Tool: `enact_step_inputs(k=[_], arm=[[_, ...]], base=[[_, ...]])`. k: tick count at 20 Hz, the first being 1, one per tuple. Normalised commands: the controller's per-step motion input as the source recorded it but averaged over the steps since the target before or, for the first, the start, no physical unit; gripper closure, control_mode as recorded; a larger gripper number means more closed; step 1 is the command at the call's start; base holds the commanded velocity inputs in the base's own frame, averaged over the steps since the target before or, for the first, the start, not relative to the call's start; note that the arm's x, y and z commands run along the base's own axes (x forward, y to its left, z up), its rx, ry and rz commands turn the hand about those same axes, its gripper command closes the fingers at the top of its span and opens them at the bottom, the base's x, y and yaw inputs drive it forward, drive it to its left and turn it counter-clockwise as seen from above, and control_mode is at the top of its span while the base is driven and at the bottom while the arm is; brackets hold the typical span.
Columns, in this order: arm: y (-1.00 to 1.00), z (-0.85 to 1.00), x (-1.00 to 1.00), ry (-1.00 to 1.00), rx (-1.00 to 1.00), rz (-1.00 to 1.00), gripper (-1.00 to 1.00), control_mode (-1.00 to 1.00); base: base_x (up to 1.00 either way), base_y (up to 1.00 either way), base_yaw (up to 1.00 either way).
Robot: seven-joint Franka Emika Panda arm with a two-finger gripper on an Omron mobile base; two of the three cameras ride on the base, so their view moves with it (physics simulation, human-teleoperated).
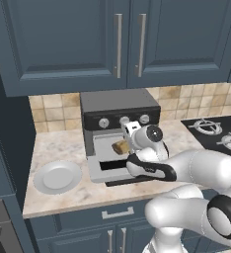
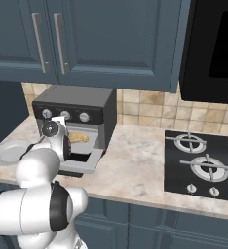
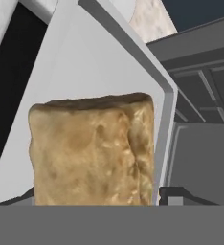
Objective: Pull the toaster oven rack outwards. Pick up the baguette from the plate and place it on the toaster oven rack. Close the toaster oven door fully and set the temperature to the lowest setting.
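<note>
The gripper (image 1: 126,140), jaws spread, hangs over the baguette (image 1: 121,147) on the rack (image 1: 103,147); the plate (image 1: 57,177) sits left, the gas hob (image 1: 221,134) right

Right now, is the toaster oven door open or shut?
Open. The toaster oven door lies folded down flat in front of the cavity, and the baguette shows inside on the rack.
</note>
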Motion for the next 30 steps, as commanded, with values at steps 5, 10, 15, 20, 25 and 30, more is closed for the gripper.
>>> enact_step_inputs(k=[5, 10, 15, 20, 25, 30], arm=[[0.0, 0.0, 0.0, -0.09, 0.05, 0.0, -1.0, -1.0], [0.0, 0.0, 0.0, -0.14, 0.06, 0.0, -1.0, -1.0], [0.0, 0.01, 0.0, -0.18, 0.07, 0.0, -1.0, -1.0], [0.0, 0.29, 0.0, -0.22, 0.13, 0.0, -1.0, -1.0], [0.0, 0.6, 0.0, -0.21, 0.15, 0.0, -1.0, -1.0], [-0.01, 0.56, -0.08, -0.06, 0.06, 0.01, -1.0, -1.0]], base=[[0.0, 0.0, 0.0], [0.0, 0.0, 0.0], [0.0, 0.0, 0.0], [0.0, 0.0, 0.0], [0.0, 0.0, 0.0], [0.0, 0.0, 0.0]])
